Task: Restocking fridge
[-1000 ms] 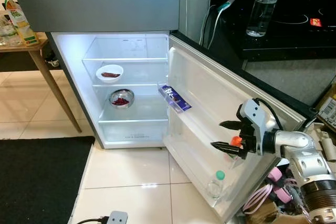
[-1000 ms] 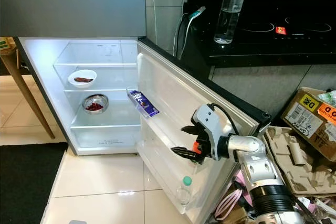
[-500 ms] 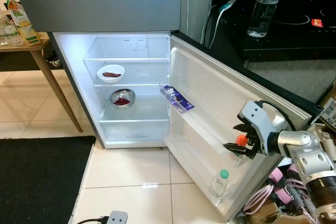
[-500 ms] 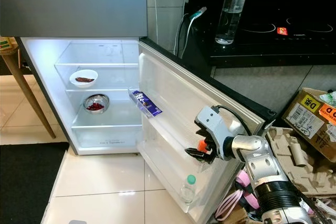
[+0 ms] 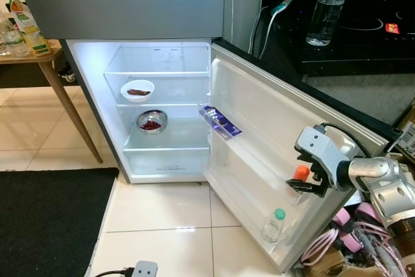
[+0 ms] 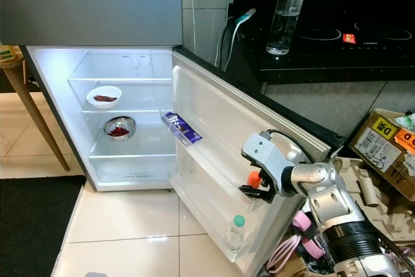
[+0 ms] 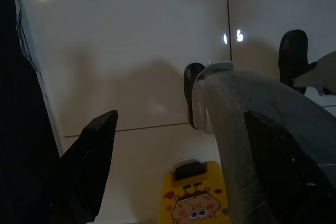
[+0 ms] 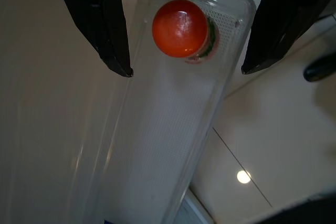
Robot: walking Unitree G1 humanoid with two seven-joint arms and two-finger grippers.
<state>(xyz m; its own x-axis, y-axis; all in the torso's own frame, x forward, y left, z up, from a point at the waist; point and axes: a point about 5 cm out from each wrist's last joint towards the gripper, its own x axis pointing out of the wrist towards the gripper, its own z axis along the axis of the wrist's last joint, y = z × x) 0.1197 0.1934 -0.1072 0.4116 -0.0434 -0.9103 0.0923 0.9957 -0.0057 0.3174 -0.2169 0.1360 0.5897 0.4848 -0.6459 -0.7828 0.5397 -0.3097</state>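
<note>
Glossy cream floor tiles [image 5: 155, 215], matt black mat [image 5: 45, 225], clear plastic fridge shelves [image 5: 159, 72], shiny metal bowl [image 5: 150, 121], wooden table [image 5: 39, 56], glossy orange cap [image 8: 180, 28].

Looks like a home kitchen: open fridge [image 5: 162, 95] on tile floor [image 5: 162, 212], black induction hob [image 5: 363, 24] on the right.

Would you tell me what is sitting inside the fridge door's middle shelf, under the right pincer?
An orange-capped bottle stands in the door shelf, with the open right pincer above it. Its body is hidden beneath the cap.
</note>
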